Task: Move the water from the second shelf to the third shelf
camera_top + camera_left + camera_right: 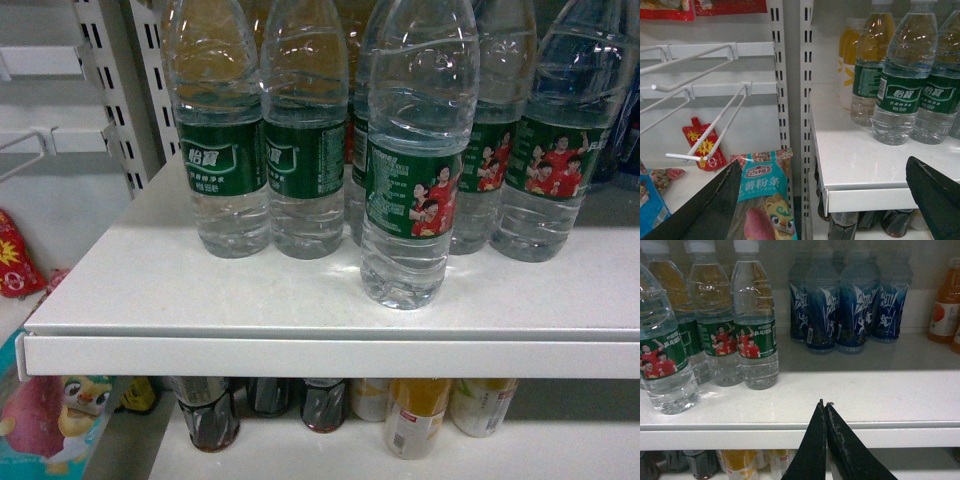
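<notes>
**White shelf, one water bottle standing out front**

White metal shelf [200, 290] fills most of what I can see, its front lip running straight across, with a lower shelf [300, 455] beneath it. On the upper one stands a row of clear ribbed plastic water bottles with green wrap labels [305, 130]. One such bottle [415, 160] stands upright ahead of the row, close to the front edge, its label showing people in red shirts; the right wrist view shows it at the far left [662, 360]. Farther right on the same shelf is a cluster of blue-labelled bottles [850, 305], then an orange drink bottle [945, 305] near the wall.

Below, dark bottles [210, 410] and yellow-orange bottles [415, 415] stand under the lip. To the left of the shelving, white wire pegs [715, 125] jut from a slotted panel, with a teal snack packet showing a cartoon bear [765, 200] hanging low.

The left gripper [825, 195] has its black fingers [715, 210] spread wide, holding nothing, level with the shelf's front corner. The right gripper [824, 407] has its fingers pressed together, empty, just before the lip.
</notes>
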You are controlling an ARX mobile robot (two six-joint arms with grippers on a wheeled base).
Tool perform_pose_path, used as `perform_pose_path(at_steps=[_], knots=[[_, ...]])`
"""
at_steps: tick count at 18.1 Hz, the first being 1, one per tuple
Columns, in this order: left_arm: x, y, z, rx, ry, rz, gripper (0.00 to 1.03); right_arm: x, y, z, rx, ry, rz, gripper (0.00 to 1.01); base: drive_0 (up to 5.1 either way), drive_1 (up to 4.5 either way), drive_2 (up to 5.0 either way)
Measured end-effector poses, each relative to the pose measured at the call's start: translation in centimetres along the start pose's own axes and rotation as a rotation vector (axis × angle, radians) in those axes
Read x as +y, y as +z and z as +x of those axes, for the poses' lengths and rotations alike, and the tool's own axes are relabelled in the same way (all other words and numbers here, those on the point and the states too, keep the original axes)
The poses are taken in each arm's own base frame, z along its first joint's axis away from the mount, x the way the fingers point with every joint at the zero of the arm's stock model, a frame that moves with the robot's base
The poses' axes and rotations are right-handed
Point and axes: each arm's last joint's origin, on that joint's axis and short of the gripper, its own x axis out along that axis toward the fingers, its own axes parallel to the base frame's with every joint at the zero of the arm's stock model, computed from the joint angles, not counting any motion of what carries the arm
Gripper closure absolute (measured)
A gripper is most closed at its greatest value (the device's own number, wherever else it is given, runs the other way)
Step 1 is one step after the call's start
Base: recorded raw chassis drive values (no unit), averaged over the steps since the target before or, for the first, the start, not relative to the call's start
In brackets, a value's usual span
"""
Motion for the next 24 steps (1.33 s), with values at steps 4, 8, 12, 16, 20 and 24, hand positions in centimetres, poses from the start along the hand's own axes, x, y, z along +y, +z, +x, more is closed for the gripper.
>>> perform_pose_path(at_steps=[4, 8, 12, 16, 20, 24], knots=[[0.00, 0.00, 0.00, 0.000, 0.000, 0.000, 0.05, 0.00, 0.00, 0.00, 0.000, 0.000, 0.000, 0.76, 0.0, 0.00, 0.0], [0.00, 0.00, 0.00, 0.000, 0.000, 0.000, 0.05, 0.00, 0.00, 0.00, 0.000, 0.000, 0.000, 0.30, 0.0, 0.00, 0.0], [0.00, 0.00, 0.00, 0.000, 0.000, 0.000, 0.05, 0.00, 0.00, 0.00, 0.000, 0.000, 0.000, 0.01, 0.0, 0.00, 0.0], [0.00, 0.00, 0.00, 0.000, 0.000, 0.000, 0.05, 0.00, 0.00, 0.00, 0.000, 0.000, 0.000, 0.03, 0.0, 0.00, 0.0], [0.00, 0.00, 0.00, 0.000, 0.000, 0.000, 0.05, 0.00, 0.00, 0.00, 0.000, 0.000, 0.000, 0.03, 0.0, 0.00, 0.0], [0.00, 0.00, 0.00, 0.000, 0.000, 0.000, 0.05, 0.00, 0.00, 0.00, 0.000, 0.000, 0.000, 0.03, 0.0, 0.00, 0.0]])
